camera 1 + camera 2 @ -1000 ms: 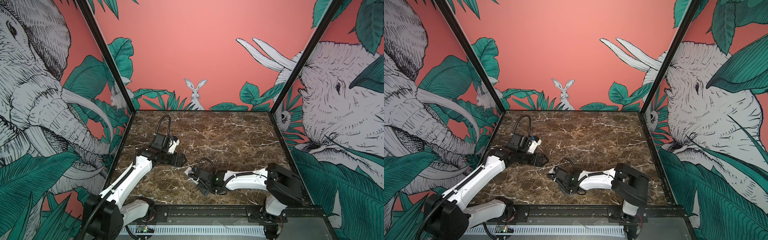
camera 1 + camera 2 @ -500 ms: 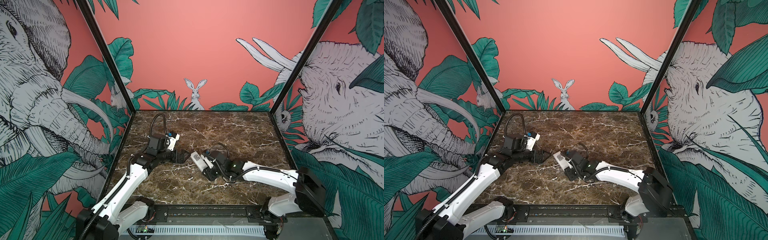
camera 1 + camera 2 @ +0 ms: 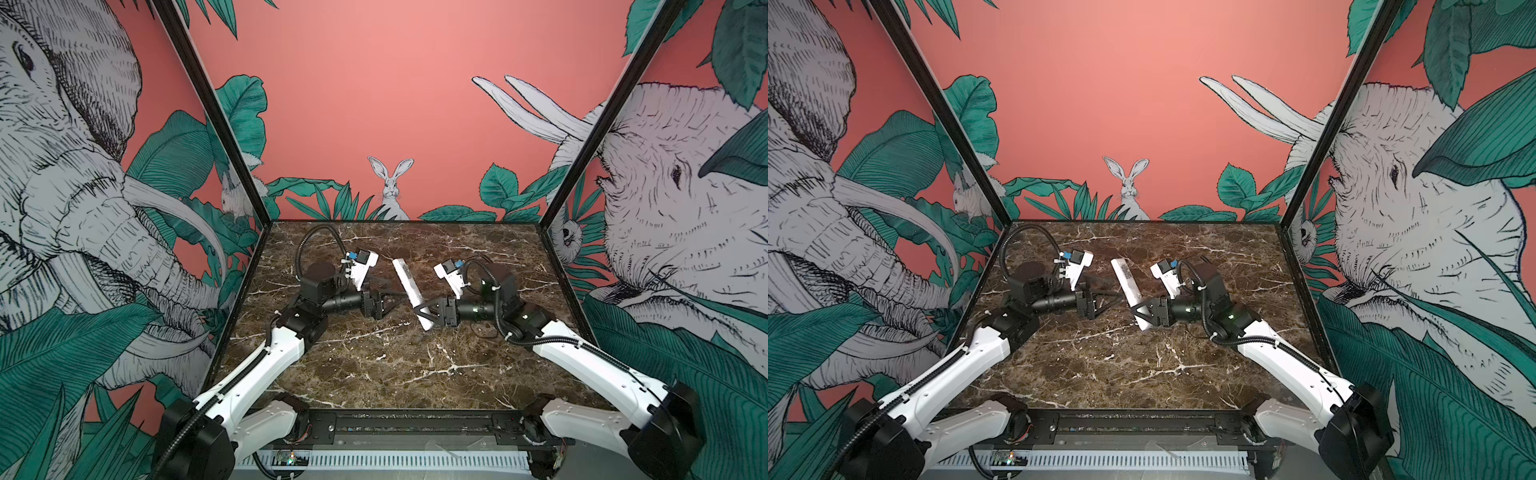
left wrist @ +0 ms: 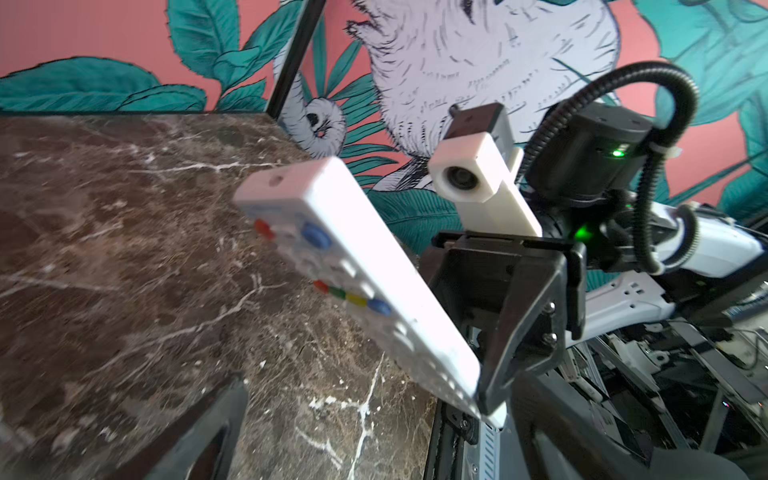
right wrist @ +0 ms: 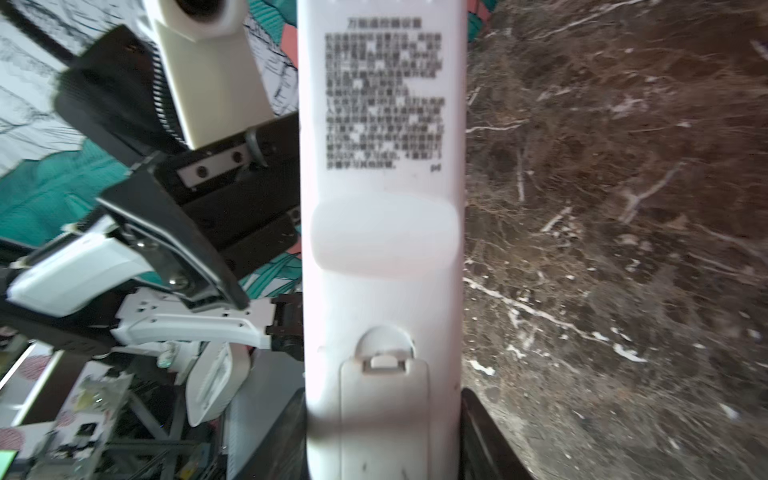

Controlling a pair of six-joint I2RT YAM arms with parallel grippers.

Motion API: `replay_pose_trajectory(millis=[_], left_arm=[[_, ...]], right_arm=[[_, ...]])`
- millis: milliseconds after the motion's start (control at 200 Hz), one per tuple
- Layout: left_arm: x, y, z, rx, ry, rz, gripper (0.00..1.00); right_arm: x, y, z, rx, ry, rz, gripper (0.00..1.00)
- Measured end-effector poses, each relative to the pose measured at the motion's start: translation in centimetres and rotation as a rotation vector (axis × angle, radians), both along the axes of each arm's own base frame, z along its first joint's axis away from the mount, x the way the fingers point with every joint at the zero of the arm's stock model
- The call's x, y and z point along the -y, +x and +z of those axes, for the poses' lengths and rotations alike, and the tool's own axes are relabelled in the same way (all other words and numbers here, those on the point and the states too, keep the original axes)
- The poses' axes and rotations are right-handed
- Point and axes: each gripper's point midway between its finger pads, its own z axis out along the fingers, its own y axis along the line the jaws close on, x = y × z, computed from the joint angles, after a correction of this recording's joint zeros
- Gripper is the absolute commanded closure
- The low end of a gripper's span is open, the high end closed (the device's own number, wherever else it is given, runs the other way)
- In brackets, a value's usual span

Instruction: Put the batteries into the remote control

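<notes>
The remote control [image 3: 406, 281] [image 3: 1126, 281] is a long white bar held off the marble table, tilted, with its printed back toward both top views. My right gripper [image 3: 424, 309] [image 3: 1142, 311] [image 5: 382, 440] is shut on its near end, one finger on each long edge. The right wrist view shows the plain back [image 5: 382, 228] with a closed cover panel [image 5: 384, 415] between the fingers. The left wrist view shows the button face [image 4: 365, 266], with red, yellow and blue buttons. My left gripper [image 3: 392, 293] [image 3: 1108, 293] [image 4: 382, 440] stands open just left of the remote, holding nothing. The batteries are out of view.
The dark marble table [image 3: 374, 365] is boxed in by painted walls on the left, back and right. A black rail [image 3: 415, 428] runs along its front edge. Both arms reach in from the front corners and meet near the table's middle.
My right arm has carried the remote from the front of the table up and back to the middle, turning its back upward. My left arm has swung back and right toward it.
</notes>
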Motion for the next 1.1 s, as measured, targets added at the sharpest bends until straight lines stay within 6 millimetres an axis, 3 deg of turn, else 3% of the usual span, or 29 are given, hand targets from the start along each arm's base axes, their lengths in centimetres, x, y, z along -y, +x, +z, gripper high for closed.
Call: replay_pose_trajectory(millis=[160, 530, 715, 835, 960, 1100], left_arm=[[1.9, -0.9, 0.8, 0.023, -0.049, -0.088, 0.01], [2.7, -1.5, 4.9, 0.081, -0.205, -0.165, 0.08], [2.7, -1.7, 5.8, 0.091, -0.225, -0.177, 0.23], [2.7, -1.8, 5.9, 0.072, -0.227, -0.185, 0.41], [2.8, -1.9, 5.9, 0.020, -0.227, -0.193, 0.50], [2.9, -1.5, 5.3, 0.002, -0.193, -0.176, 0.58]], right_arm=[[-0.7, -1.2, 2.0, -0.062, 0.137, 0.077, 0.72], [-1.2, -1.9, 5.4, -0.082, 0.290, 0.165, 0.72], [-1.4, -1.9, 5.5, -0.083, 0.310, 0.185, 0.69], [-1.4, -1.8, 5.3, -0.062, 0.316, 0.189, 0.67], [-1.3, -1.7, 5.1, -0.012, 0.325, 0.191, 0.58], [-1.2, -1.4, 4.4, -0.010, 0.310, 0.177, 0.37]])
